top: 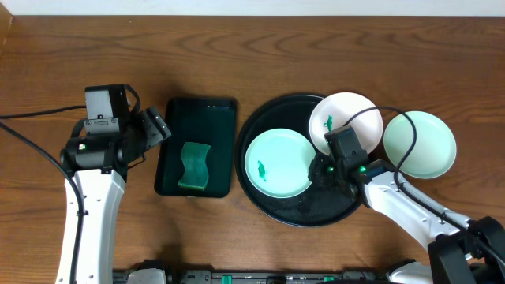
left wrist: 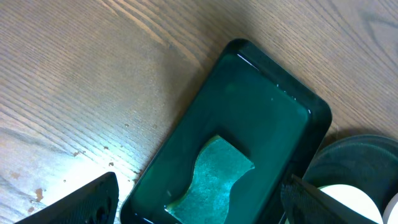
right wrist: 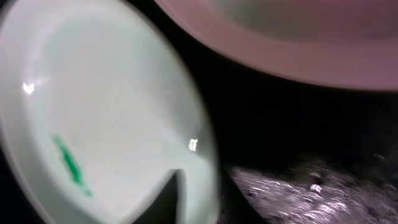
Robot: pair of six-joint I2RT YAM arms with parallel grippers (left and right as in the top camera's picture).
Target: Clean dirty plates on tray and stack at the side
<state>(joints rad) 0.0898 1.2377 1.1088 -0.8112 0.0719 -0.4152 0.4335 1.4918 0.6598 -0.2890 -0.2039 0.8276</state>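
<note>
Wooden bench (top: 79,47), black tray (top: 300,211) mid-bench. A smeared mint plate (top: 276,163) sits on the tray, a white plate (top: 346,118) overlaps its far rim, and the other mint plate (top: 420,143) is on the bench to the right. The plates look light, stiff and slick, so I'd pinch a rim. Left jaws wide apart, empty. Right jaws are down by the smeared plate, can't tell.

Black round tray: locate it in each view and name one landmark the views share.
Overhead: the black tray sits right of centre, right of the green rectangular tray.
Left wrist: lower right corner, beyond the green rectangular tray.
Right wrist: the dark ground between two plates.
Shared landmark: the smeared mint plate on it; the left wrist shows only a pale rim, likely the same.
</note>
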